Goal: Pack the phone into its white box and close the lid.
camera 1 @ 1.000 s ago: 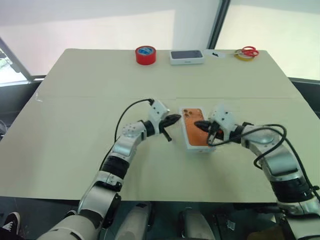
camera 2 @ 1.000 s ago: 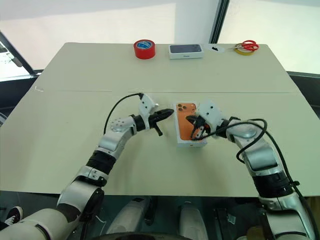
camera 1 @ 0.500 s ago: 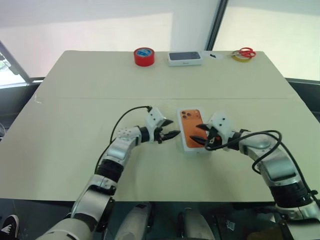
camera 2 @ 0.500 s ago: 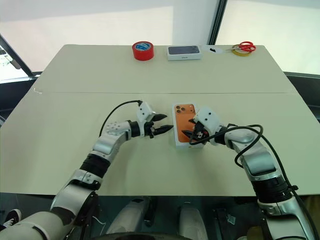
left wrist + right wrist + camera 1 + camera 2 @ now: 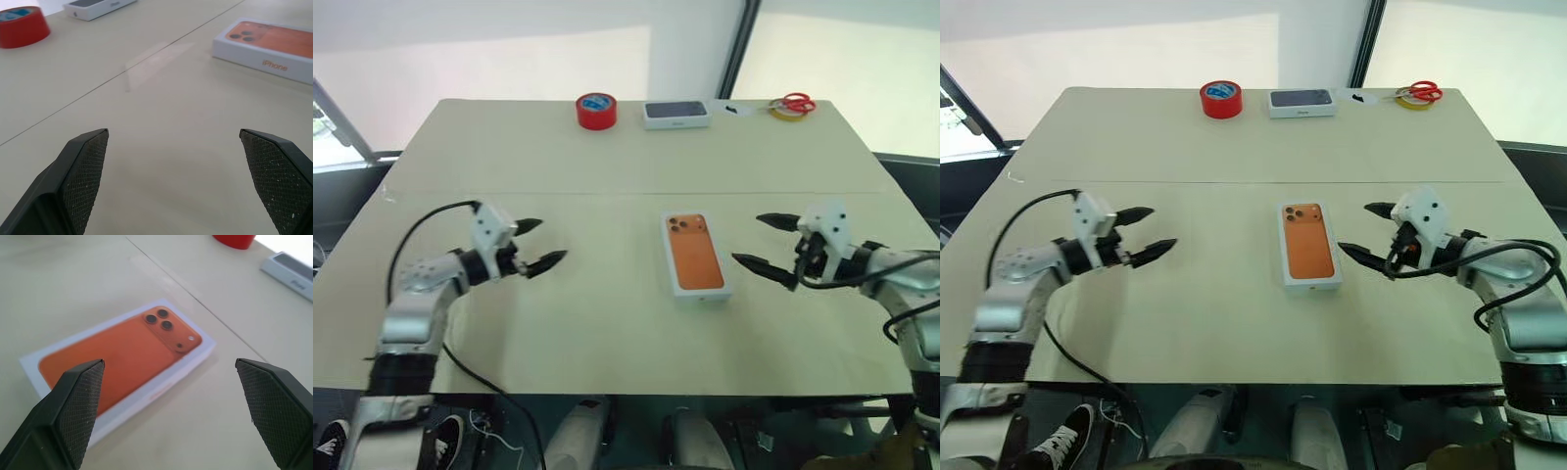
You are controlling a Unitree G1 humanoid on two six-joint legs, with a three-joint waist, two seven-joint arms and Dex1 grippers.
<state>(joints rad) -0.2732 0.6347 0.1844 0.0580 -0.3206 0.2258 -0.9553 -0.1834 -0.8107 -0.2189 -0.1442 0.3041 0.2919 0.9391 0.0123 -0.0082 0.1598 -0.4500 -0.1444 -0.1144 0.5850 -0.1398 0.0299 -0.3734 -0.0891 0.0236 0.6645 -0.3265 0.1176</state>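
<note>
The white box (image 5: 696,257) lies flat in the middle of the table, also seen as the box (image 5: 122,357). Its top shows an orange phone back with three dark lenses inside a white border, and "iPhone" is printed on its side (image 5: 264,44). I cannot tell whether that orange face is the phone itself or a print on the lid. My left gripper (image 5: 548,242) hovers open far to the left of the box, pointing at it. My right gripper (image 5: 747,238) hovers open just right of the box, holding nothing.
At the table's far edge stand a red tape roll (image 5: 596,110), a white box with a dark phone picture (image 5: 676,113), and red-handled scissors on a yellow roll (image 5: 791,104). A seam line (image 5: 607,192) crosses the tabletop. Black cables trail from both wrists.
Both grippers were shut at the box's sides; they have opened and drawn away, the left far to the left, the right a shorter way to the right. The box stayed put.
</note>
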